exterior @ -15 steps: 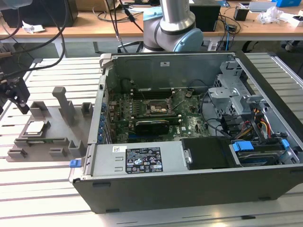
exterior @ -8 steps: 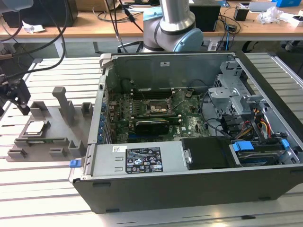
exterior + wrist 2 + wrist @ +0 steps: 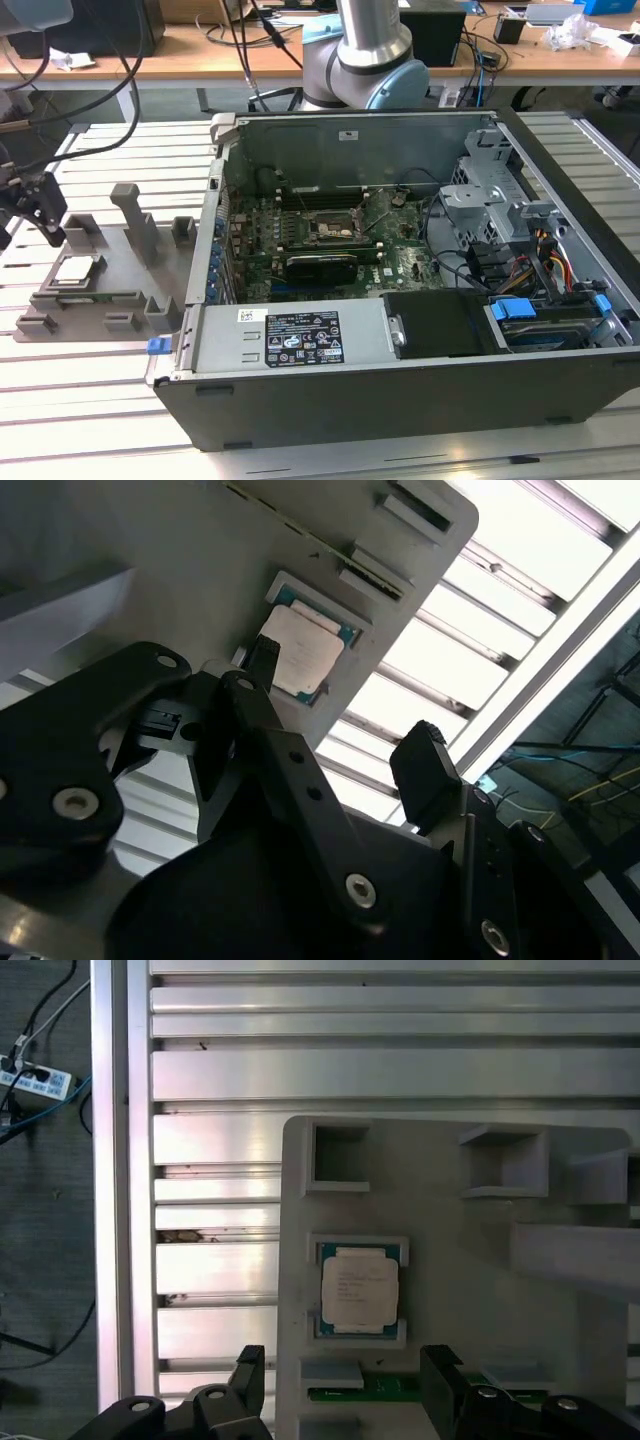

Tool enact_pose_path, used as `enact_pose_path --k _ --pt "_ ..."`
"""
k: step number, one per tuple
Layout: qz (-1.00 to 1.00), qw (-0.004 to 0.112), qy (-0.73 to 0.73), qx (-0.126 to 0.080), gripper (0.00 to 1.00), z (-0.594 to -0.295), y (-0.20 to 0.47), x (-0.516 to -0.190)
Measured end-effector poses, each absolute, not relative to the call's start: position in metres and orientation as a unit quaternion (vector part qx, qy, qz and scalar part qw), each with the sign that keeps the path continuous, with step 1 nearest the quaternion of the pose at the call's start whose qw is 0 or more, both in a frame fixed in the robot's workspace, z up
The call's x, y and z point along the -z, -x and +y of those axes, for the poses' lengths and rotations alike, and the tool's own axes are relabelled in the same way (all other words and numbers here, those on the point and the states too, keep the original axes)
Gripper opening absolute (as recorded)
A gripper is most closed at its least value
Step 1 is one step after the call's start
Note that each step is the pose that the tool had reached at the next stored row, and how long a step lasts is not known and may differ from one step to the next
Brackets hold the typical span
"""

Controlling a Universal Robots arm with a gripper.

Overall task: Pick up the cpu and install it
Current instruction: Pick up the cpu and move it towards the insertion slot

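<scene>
Claw: my gripper (image 3: 33,218) hangs above the grey fixture tray (image 3: 130,272). Its two black fingers (image 3: 249,1364) are spread wider than the chip and have nothing between them.
Chip, position: the cpu (image 3: 76,270) lies flat with its metal top up in a shallow square nest of the tray. This is on the exterior view's left, well apart from the open computer case (image 3: 350,150).
Chip against claw: in both wrist views the chip sits near the fingertips but untouched, and it is not yet between them.
Weight: I judge it very light, so grip force matters far more than lift.
Stiffness: I take it for a rigid plate, with no give for my fingers to sink into.
Surface: the silvery lid looks smooth and probably slick, so a pinch on its faces could slide.
Fragility: I treat it as delicate. The underside, hidden here, and the thin blue-green rim would suffer from a hard squeeze or a drop.
Where I would hold: across two opposite side edges, fingers square to the chip and the chip kept level. The nest walls stand just beside the rim, so I judge there is little room for the fingertips to reach down.
Destination: the dark square socket (image 3: 330,232) on the motherboard inside the case. I cannot tell from here whether it stands open.
Risk: I expect a tilted grip to let the chip twist or catch on the nest wall.
</scene>
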State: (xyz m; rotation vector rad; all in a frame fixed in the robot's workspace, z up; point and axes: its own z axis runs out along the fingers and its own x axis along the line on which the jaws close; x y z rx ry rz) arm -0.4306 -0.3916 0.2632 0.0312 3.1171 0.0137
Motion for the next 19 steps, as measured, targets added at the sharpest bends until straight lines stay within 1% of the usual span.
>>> enact_pose_path --k 19 --pt "1.0 0.012 -0.01 -0.004 0.72 -0.392 0.431 -0.249"
